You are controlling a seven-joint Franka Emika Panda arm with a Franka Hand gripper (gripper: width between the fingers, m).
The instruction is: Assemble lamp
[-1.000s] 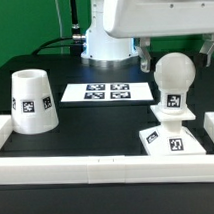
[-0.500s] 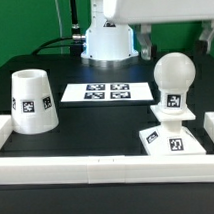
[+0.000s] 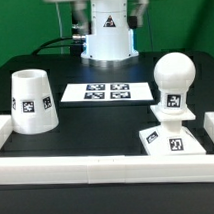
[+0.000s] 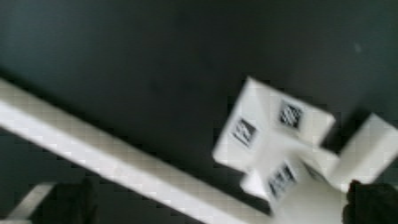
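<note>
The white lamp base (image 3: 172, 140) lies flat at the exterior view's right, by the front rail. The rounded bulb (image 3: 175, 79) stands upright on it. The tapered shade (image 3: 32, 99) stands apart at the exterior view's left, open end up. My gripper (image 4: 214, 205) is high above the table, left of the base and bulb in the exterior view, open and empty. Its dark fingertips (image 4: 54, 205) show at the edge of the blurred wrist view. That view looks down on the tagged base (image 4: 276, 135) and the bulb's top (image 4: 306, 185). In the exterior view the gripper is almost out of frame at the top.
The marker board (image 3: 106, 92) lies flat at the table's middle back. A white rail (image 3: 97, 167) edges the table's front and sides; it crosses the wrist view (image 4: 107, 140) too. The arm's white base (image 3: 108, 40) stands behind the marker board.
The gripper has risen from just above the bulb and nearly left the exterior view at the top. Bulb, base and shade have not moved.
</note>
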